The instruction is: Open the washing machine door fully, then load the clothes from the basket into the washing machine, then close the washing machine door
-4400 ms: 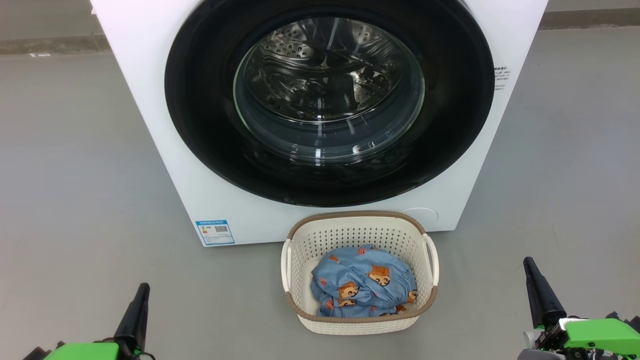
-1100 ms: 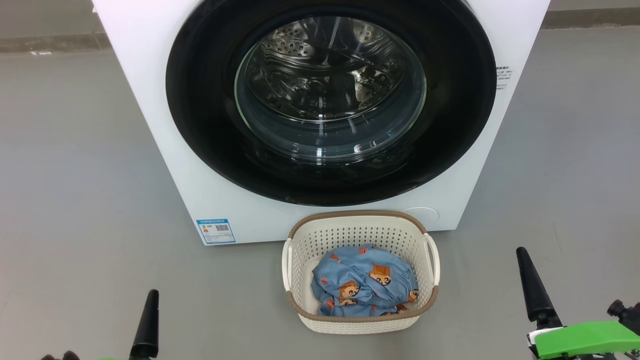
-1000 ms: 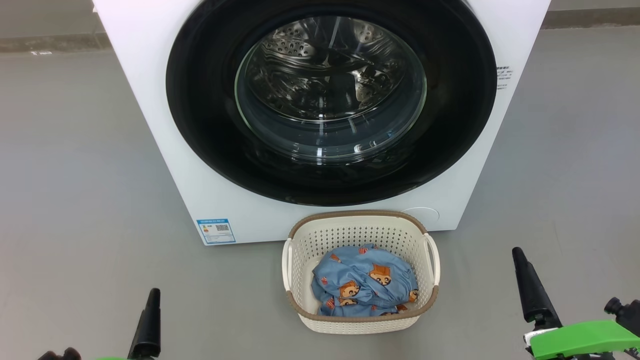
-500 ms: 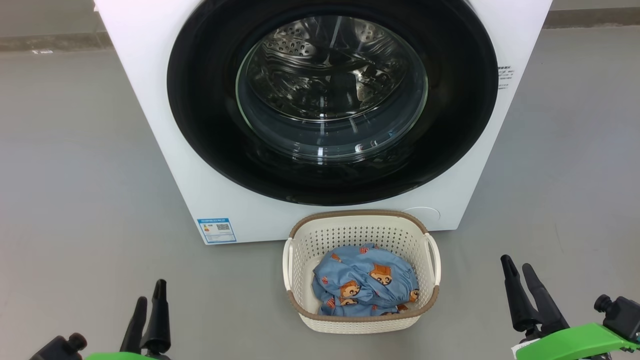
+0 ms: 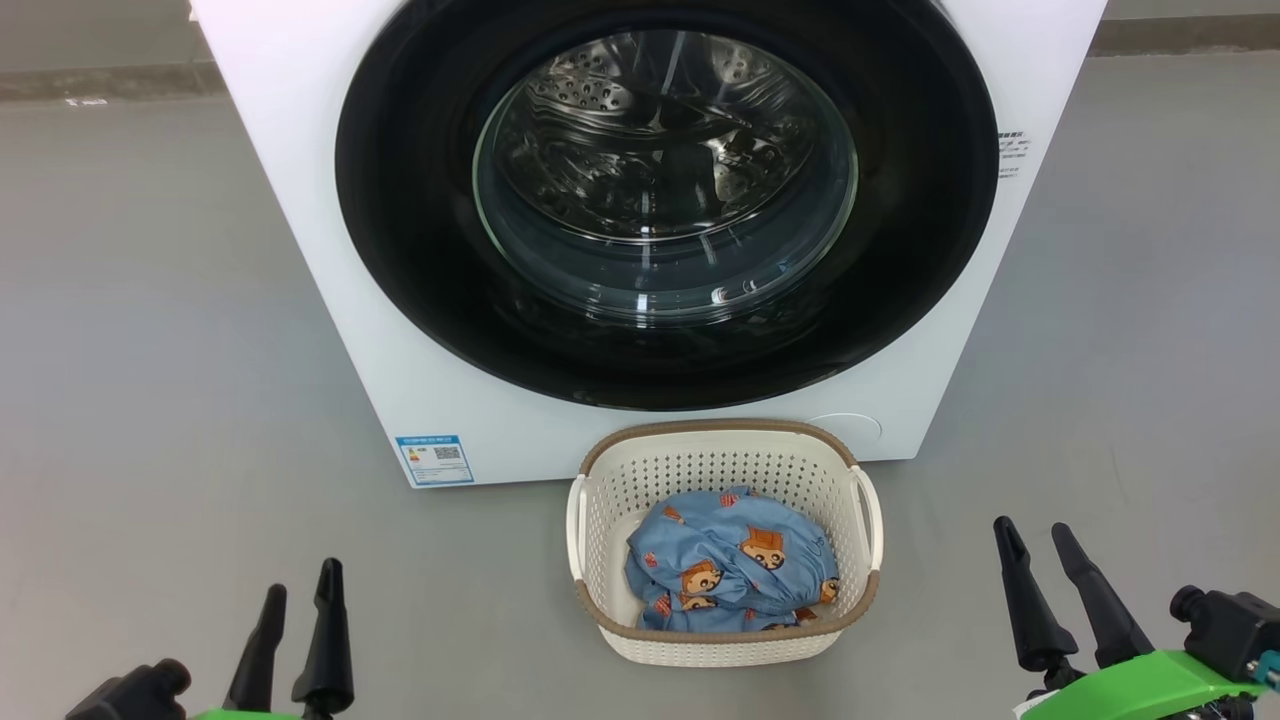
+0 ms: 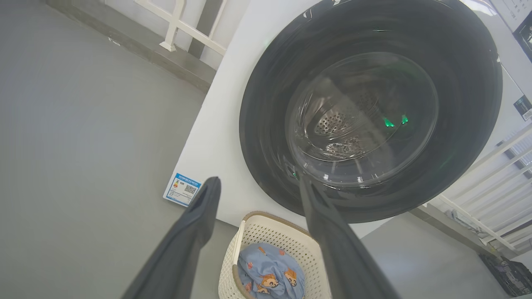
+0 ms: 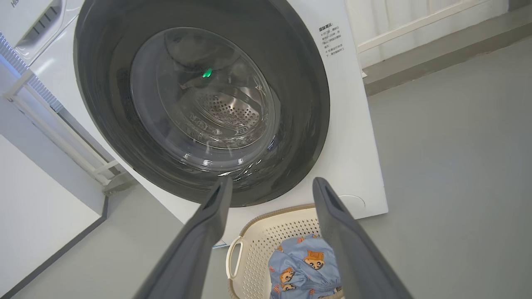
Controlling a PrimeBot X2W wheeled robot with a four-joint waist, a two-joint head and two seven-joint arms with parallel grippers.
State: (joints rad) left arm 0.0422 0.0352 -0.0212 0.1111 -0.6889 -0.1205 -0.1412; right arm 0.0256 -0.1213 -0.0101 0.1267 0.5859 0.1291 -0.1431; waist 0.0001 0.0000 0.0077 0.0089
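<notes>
At the washer front: door shut, both grippers spread and empty

Dead ahead of you, at 12 o'clock in the head view, stands the white washing machine point(image 5: 300, 200). Its round washing machine door point(image 5: 665, 190) lies closed against the front, and the perforated steel drum point(image 5: 600, 95) shows through the glass bowl. At 7 o'clock from the door you find the blue label sticker point(image 5: 434, 459) on the cabinet's lower corner.

At 6 o'clock from the door, on the grey floor point(image 5: 150, 350), the cream basket point(image 5: 720, 470) sits upright, just beside the machine's foot. You cannot tell whether the two touch. The light blue clothes point(image 5: 735, 575) lie bundled inside the basket, toward its near wall.

Your left gripper point(image 5: 302, 580) is at 7 o'clock of the head view and your right gripper point(image 5: 1030, 528) at 5 o'clock. Each has its two dark fingers parted with nothing between them. Both grippers are well apart from the basket and the door. Each wrist view looks between its own fingers at the door, with the basket below.
</notes>
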